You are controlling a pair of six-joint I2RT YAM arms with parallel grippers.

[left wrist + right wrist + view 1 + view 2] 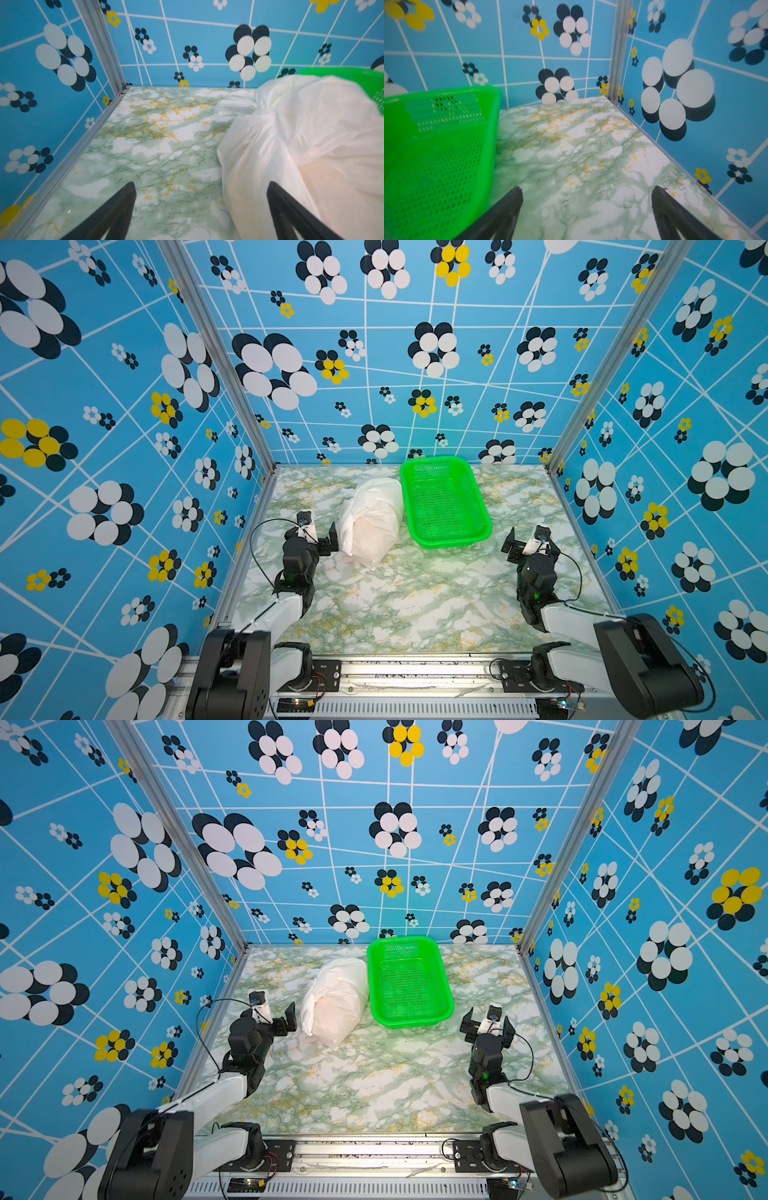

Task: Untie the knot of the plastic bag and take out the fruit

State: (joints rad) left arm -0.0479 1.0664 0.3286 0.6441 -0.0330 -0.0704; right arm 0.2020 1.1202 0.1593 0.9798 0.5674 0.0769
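Observation:
The white crinkly plastic bag (pixel 372 518) (pixel 334 998) lies on its side on the marble tabletop, bulging and closed. I cannot make out the knot. The fruit is hidden inside; only a faint orange tint (pixel 332 178) shows through the film. My left gripper (pixel 318 531) (pixel 274 1013) (pixel 200 185) stands open, raised at the bag's (pixel 301 135) left near end. One fingertip (pixel 272 187) is over the bag's edge and the other is over bare table. My right gripper (pixel 528 537) (pixel 488 1020) (pixel 586 189) is open and empty, right of the basket.
An empty green mesh basket (pixel 453 542) (pixel 409 1024) (pixel 446 93) (pixel 342 72) stands against the bag's right side, near the back wall. Patterned blue walls with aluminium posts (pixel 257 439) close in three sides. A metal rail (pixel 415 668) runs along the front.

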